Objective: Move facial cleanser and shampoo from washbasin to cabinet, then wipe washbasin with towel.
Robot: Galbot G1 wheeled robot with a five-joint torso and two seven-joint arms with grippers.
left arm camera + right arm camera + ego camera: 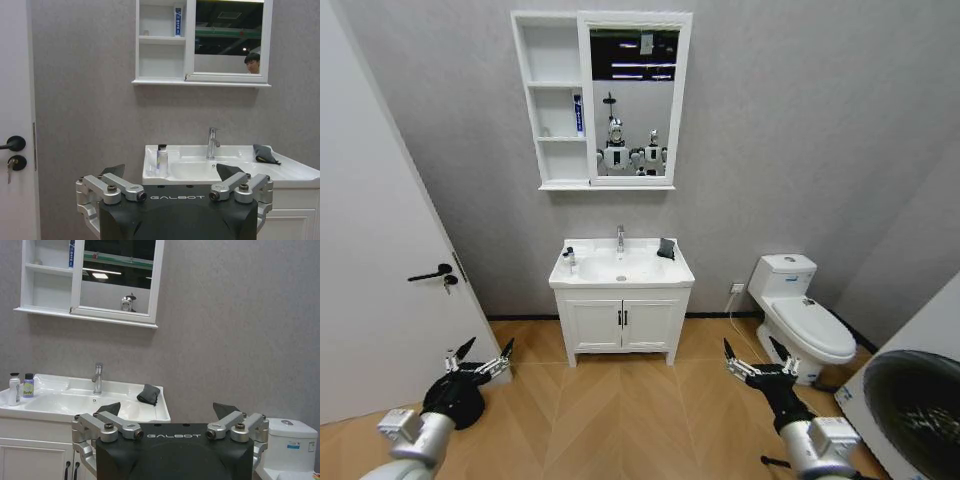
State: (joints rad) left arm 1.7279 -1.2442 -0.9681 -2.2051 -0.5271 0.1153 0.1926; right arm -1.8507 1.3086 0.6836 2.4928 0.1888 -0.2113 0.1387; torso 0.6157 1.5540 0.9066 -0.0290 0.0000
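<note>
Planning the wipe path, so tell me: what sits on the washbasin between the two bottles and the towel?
In the right wrist view, the chrome faucet and open bowl separate the facial cleanser and shampoo from the towel.

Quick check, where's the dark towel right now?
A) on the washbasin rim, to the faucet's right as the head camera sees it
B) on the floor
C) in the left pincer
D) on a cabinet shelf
A: the towel lies on the washbasin rim, right of the faucet in the head view, with both pincers open and well short of it.
</note>
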